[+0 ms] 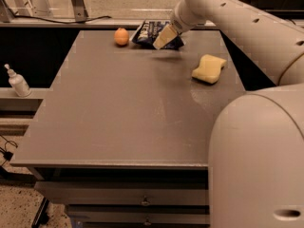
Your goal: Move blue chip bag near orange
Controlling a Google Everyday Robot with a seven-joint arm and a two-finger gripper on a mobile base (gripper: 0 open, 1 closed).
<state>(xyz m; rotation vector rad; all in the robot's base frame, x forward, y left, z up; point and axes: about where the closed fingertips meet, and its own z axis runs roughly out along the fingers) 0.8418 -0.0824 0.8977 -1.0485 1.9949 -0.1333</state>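
The blue chip bag (148, 31) is lying flat in the upper middle of the frame, by the table's (118, 118) far edge, just right of the orange (121, 36) and apart from it. The gripper (164, 38) is sitting over the bag's right end; whether it is clasping the bag or not, I cannot tell. If it is pulling away while clasping, the bag is risking being dragged off, or bumping the orange into rolling over that edge

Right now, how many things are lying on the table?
3. An orange at the far edge, a blue chip bag beside it under the robot's jaws, and a yellow sponge nearer, on the right. The arm may hide more.
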